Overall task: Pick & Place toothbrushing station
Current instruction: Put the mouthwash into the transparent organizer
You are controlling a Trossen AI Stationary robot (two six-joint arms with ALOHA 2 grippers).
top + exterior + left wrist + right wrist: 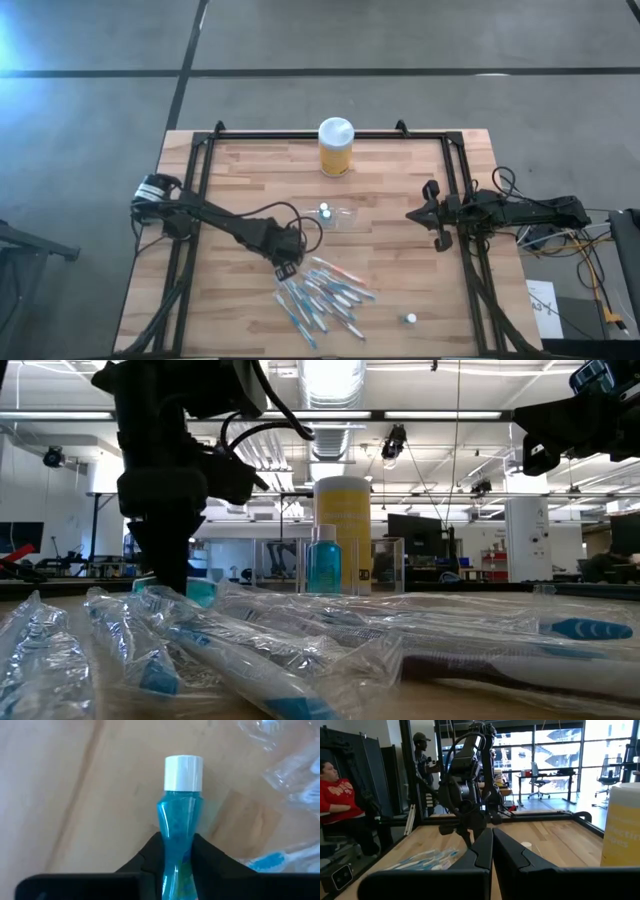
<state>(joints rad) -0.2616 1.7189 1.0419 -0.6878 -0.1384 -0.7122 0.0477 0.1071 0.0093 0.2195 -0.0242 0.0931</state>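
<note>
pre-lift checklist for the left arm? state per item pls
1. Left gripper around the blue bottle: ok, fingers sit on both sides of its narrow waist.
2. Firm grip: cannot tell, contact looks made but the squeeze can't be judged.
3. Bottle cap on: ok, white cap seated.
4. Wrapped toothbrushes clear of the grip: ok in the left wrist view, they lie beside the bottle, not between the fingers.
5. Clear holder as the drop spot: cannot tell, hard to make out against the wood near the yellow jar.
6. Right gripper out of the way: ok, shut, parked at the table's right edge.
</note>
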